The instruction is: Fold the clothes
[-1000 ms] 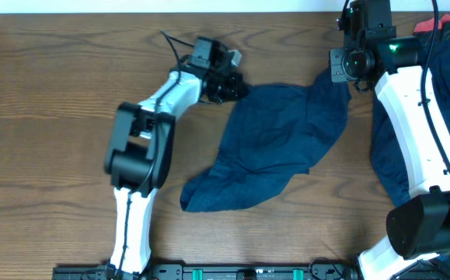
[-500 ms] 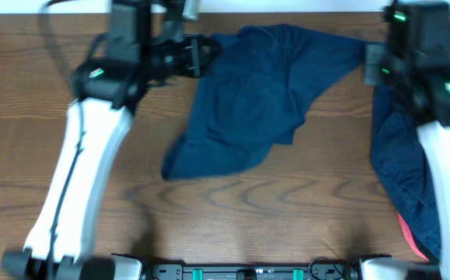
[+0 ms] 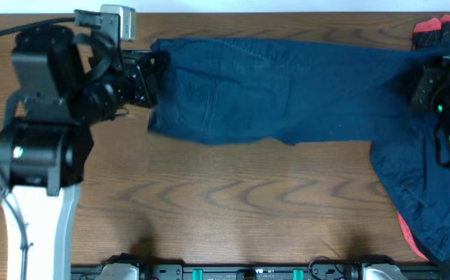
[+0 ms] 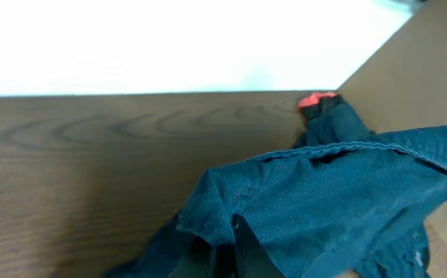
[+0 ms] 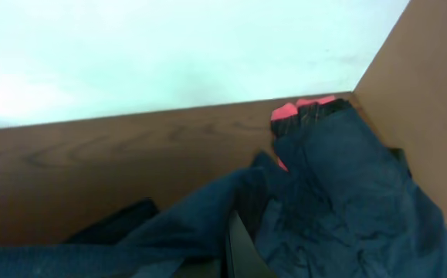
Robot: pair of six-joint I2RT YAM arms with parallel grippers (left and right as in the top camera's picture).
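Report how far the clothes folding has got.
Done: no fold shows yet; one navy garment is stretched out wide across the far side of the table. In hand: the left gripper and the right gripper are each shut on one end of it. Left: laying it flat, folding it, then the heap of dark clothes at the right edge, which lies crumpled.

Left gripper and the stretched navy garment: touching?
Touching. Overhead shows the left gripper shut on the left end of the navy garment; the left wrist view shows the cloth bunched around its fingers.
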